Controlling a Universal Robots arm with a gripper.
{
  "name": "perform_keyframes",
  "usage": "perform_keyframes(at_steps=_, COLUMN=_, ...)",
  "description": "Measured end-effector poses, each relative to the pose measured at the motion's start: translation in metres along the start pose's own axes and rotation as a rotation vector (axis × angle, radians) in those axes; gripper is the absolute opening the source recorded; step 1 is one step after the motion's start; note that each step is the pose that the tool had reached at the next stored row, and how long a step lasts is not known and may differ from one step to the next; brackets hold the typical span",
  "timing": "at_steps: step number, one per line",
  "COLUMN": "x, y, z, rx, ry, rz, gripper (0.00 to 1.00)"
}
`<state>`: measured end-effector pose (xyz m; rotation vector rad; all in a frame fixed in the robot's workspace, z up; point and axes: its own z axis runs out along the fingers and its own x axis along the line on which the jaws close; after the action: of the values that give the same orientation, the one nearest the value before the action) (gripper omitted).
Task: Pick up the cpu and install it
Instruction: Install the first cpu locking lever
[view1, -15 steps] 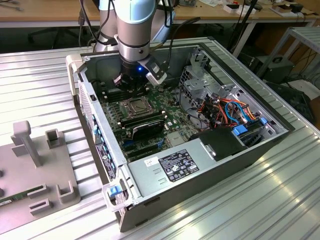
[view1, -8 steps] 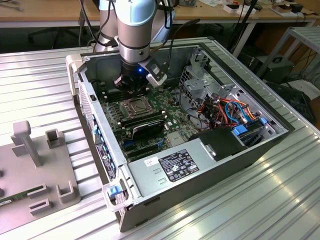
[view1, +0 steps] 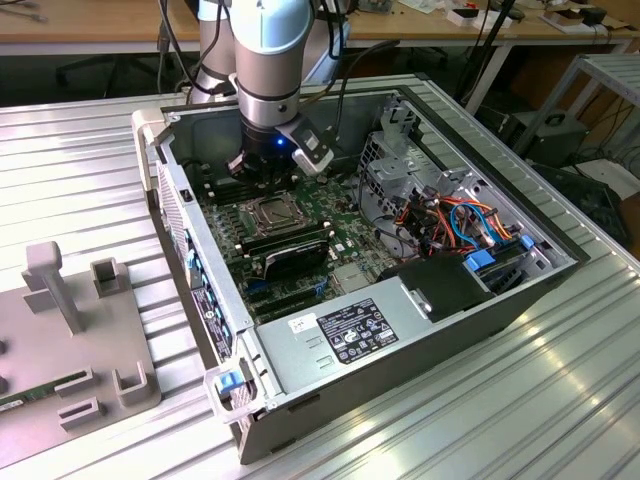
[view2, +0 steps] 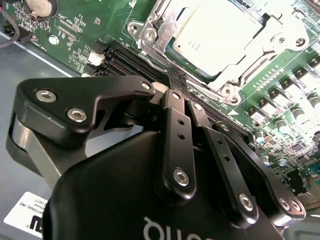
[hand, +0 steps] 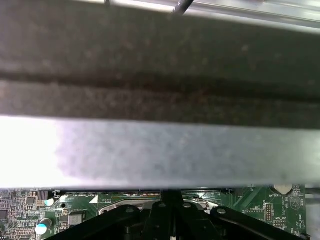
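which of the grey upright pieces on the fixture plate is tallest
The T-shaped post near the far end of the fixture plate, at the exterior view's left. It stands well above the low U-shaped brackets beside it.

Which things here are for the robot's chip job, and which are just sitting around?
For the job:
cpu, lying in its socket
claw, tips beside the socket
green motherboard

Just sitting around:
grey stand outside the computer
coloured cables
power supply box
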<state>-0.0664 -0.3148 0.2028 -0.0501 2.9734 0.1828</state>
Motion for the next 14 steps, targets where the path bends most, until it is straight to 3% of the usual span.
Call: perform_keyframes(at_steps=14, x=0.0002, y=-0.0019, z=0.0013, rx=-0.0002, ry=-0.0003, rz=0.0, gripper=0.11)
